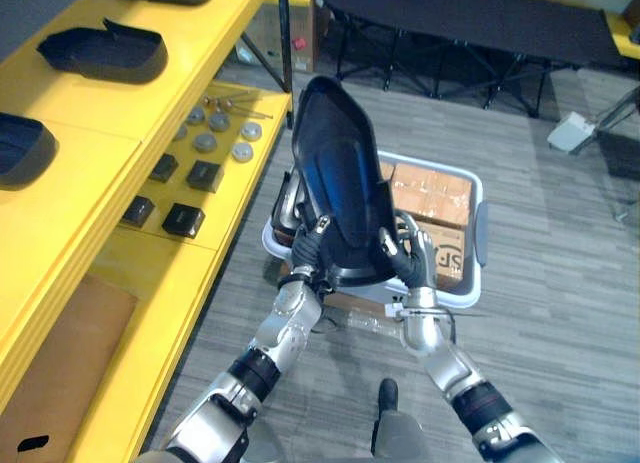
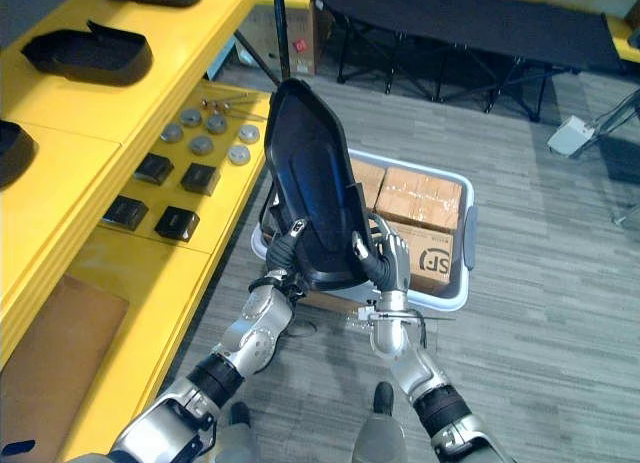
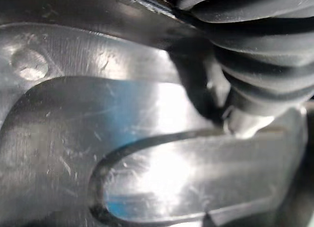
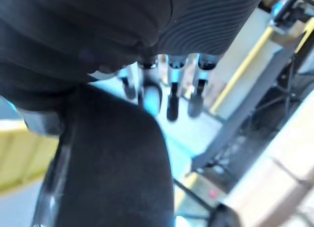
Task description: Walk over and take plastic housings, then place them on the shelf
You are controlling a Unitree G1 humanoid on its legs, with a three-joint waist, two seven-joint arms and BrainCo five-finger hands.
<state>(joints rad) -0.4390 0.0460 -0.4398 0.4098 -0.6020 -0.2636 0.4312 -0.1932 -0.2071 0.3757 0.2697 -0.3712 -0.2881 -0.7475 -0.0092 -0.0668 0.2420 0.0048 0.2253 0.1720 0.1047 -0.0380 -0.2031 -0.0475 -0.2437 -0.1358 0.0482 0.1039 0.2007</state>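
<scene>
The right hand's fingers [image 4: 171,92] reach up past the edge of the plastic housing [image 2: 315,188]. In the eye views the right hand [image 2: 385,258] pinches the shell's lower right rim, with a dark tip lying on its inner face. The left hand [image 2: 285,245] is clamped on the lower left rim in the same way, one tip hooked over the edge. The housing hangs between the two hands, held clear of everything. It stands nearly upright with its hollow side toward the head and its narrow end leaning up and to the left.

Below and behind it sits a pale bin [image 2: 465,233] on the floor [image 1: 560,283], holding cardboard boxes [image 2: 420,198]. To the left is the yellow shelf [image 1: 100,163]. Its upper board already carries other housings [image 1: 105,51], and its lower board carries small black blocks [image 1: 183,220] and grey discs [image 1: 205,141].

The likely trouble is the grip. Both holds are low on a tall, glossy shell, so most of it stands above the hands. A quick swing toward the shelf could let it pivot or slip out and drop into the bin. The raised end could also strike the shelf's dark post [image 1: 285,43], or the shell could come in low and scatter the small parts.
</scene>
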